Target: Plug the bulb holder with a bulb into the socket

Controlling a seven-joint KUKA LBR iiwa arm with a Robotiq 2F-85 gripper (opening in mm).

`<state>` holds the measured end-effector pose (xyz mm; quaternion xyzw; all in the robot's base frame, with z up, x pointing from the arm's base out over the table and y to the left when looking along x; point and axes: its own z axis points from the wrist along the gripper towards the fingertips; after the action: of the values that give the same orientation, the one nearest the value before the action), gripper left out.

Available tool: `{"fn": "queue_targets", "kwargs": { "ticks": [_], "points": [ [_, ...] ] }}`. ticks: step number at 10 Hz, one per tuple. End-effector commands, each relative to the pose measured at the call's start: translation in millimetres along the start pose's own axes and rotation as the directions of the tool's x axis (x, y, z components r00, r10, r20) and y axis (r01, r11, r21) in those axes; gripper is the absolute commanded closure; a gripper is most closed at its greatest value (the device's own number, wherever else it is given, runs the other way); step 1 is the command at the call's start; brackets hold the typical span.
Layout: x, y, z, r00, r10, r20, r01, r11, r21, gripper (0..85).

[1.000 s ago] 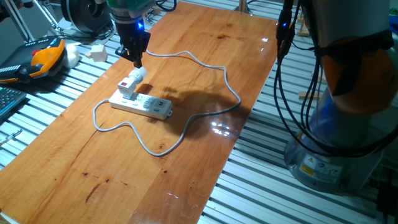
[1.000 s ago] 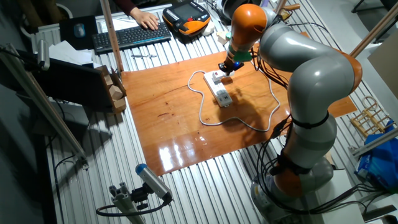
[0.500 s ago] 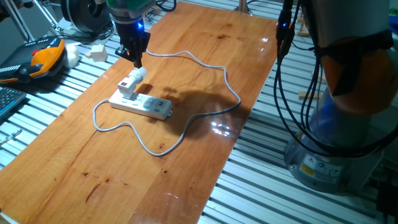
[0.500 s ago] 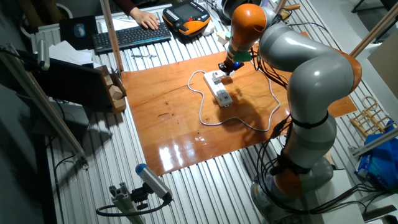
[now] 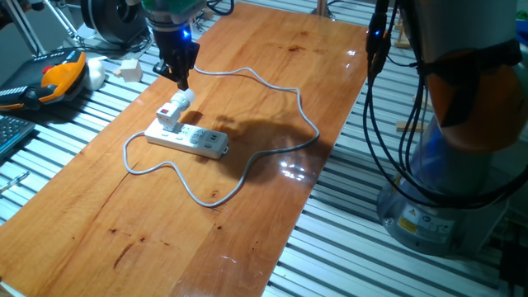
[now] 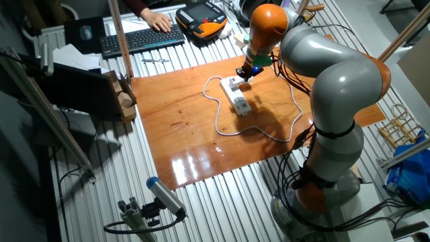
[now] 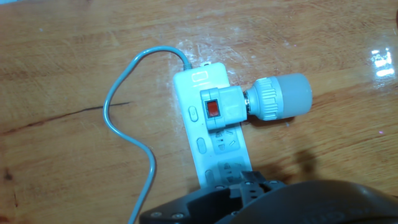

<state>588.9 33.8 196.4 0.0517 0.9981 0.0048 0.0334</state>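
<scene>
The white bulb holder [image 7: 221, 109] with its red mark stands on the end outlet of the socket [image 7: 211, 149], a white power strip. Its bulb [image 7: 280, 98] sticks out sideways to the right. In one fixed view the holder [image 5: 171, 115] stands on the strip [image 5: 188, 140] with the bulb [image 5: 185, 97] tilted up towards my gripper [image 5: 183, 81]. The gripper hangs just above the bulb, apart from it, fingers together and holding nothing. From the other side, the gripper [image 6: 243, 72] is over the holder [image 6: 234, 83] and strip [image 6: 240, 102].
The strip's grey cable [image 5: 272, 91] loops across the wooden table [image 5: 247, 247]. A whitish cube [image 5: 128, 68] and an orange pendant [image 5: 58, 74] lie off the table's far left. A keyboard [image 6: 141, 39] with a person's hand [image 6: 158, 23] sits beyond the table.
</scene>
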Motion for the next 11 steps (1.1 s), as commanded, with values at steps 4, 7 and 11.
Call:
{"fn": "queue_targets", "kwargs": {
  "ticks": [4, 7, 11],
  "points": [
    [2.2, -0.9, 3.7, 1.000, -0.025, -0.001, 0.025, 1.000, -0.003, 85.0],
    [3.1, -0.9, 4.3, 1.000, -0.026, -0.008, 0.026, 1.000, -0.013, 85.0],
    [3.5, -0.9, 4.0, 0.999, -0.032, -0.016, 0.032, 0.999, -0.017, 85.0]
  ]
}}
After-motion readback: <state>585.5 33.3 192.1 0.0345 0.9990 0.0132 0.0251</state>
